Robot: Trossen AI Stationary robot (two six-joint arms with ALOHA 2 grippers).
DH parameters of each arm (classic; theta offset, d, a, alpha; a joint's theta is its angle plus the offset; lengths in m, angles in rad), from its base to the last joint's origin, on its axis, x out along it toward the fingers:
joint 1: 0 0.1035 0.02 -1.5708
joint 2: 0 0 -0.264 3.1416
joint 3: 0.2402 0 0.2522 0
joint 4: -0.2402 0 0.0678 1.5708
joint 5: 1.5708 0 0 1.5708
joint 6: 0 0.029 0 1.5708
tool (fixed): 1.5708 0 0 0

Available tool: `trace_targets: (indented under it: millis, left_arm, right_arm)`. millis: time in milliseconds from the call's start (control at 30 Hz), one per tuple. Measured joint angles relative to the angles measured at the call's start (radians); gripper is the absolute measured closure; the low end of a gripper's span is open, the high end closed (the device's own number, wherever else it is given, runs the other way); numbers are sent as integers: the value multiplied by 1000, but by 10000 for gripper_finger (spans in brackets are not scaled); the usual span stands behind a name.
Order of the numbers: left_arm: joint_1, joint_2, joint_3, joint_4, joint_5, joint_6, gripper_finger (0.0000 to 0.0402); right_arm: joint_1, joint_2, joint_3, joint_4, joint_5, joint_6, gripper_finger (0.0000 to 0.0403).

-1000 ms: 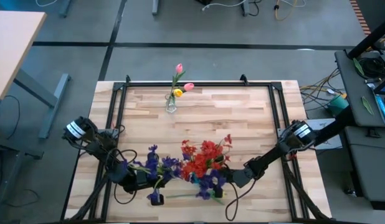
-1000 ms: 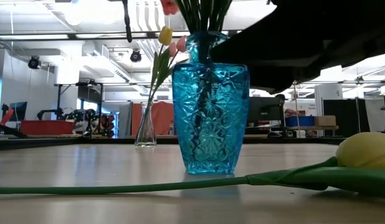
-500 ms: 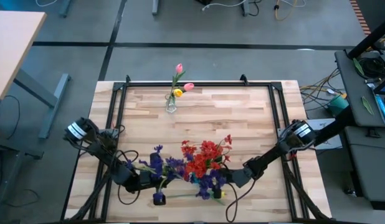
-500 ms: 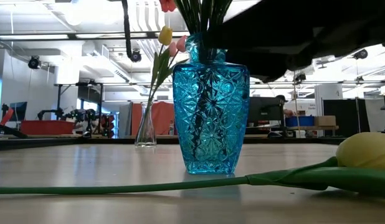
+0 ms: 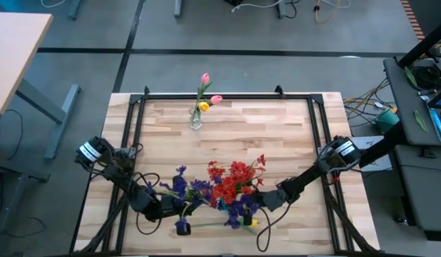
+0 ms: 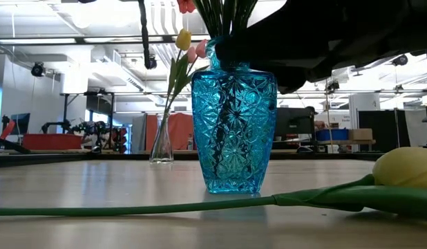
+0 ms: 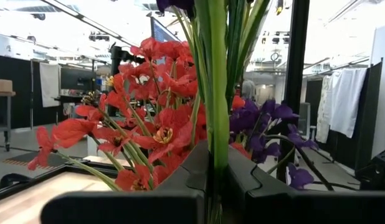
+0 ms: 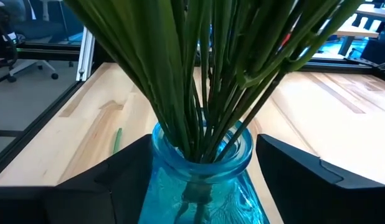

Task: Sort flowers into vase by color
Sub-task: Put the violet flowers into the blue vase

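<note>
1. The tabletop [image 5: 292, 135] is a pale wooden slab inside a dark frame; the work sits near its front edge, about midway between the two front corners
2. Our left arm reaches in from the front left corner, our right arm from the right edge toward the front
3. The blue glass vase [image 6: 233, 131] stands near the front edge with a dense bundle of green stems in its mouth; red clusters [image 5: 235, 182] spread above it and purple clusters [image 5: 242, 208] hang toward the front edge
4. A second bunch of purple flowers [image 5: 185, 187] rises to the left of the vase, held by the left gripper [image 7: 217, 180], whose fingers are clamped tight on its green stems
5. The right gripper [image 8: 202, 163] has its fingers spread to either side of the blue vase's neck, near the glass; we cannot tell whether they touch it
6. A small clear vase [image 5: 196, 120] near the back edge holds pink tulips [image 5: 205, 78] and a yellow one
7. One yellow tulip [image 6: 407, 168] lies flat near the front edge, its stem running along the wood in front of the blue vase
8. We judge the step in hand to be bracing the blue vase; next the fingers should close gently on the neck so the vase does not tip
</note>
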Motion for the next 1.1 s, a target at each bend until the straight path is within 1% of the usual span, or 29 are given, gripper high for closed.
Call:
trace_targets:
  millis: [133, 267, 367, 433, 500, 633, 767, 1100]
  left_arm:
    - [0, -1, 6, 0, 2, 9, 401]
    - [4, -8, 53, 1, 59, 82, 401]
    - [17, -7, 94, 1, 71, 138, 401]
    - [34, -5, 110, 1, 91, 149, 401]
    - [54, -1, 116, 0, 113, 137, 401]
    - [85, 0, 107, 1, 120, 95, 401]
    - [106, 0, 98, 1, 180, 56, 401]
    - [128, 31, 92, 0, 186, 51, 401]
  right_arm:
    - [0, 0, 0, 0, -2, 0, 163]
    - [0, 0, 0, 0, -18, -5, 189]
    - [0, 1, 0, -4, -18, -7, 204]
    - [0, 1, 0, -4, -21, -7, 210]
    - [0, 1, 0, -4, -21, -4, 214]
    - [0, 1, 0, -3, -20, -3, 215]
    - [0, 1, 0, -5, -18, 0, 216]
    - [0, 1, 0, -7, -17, 3, 216]
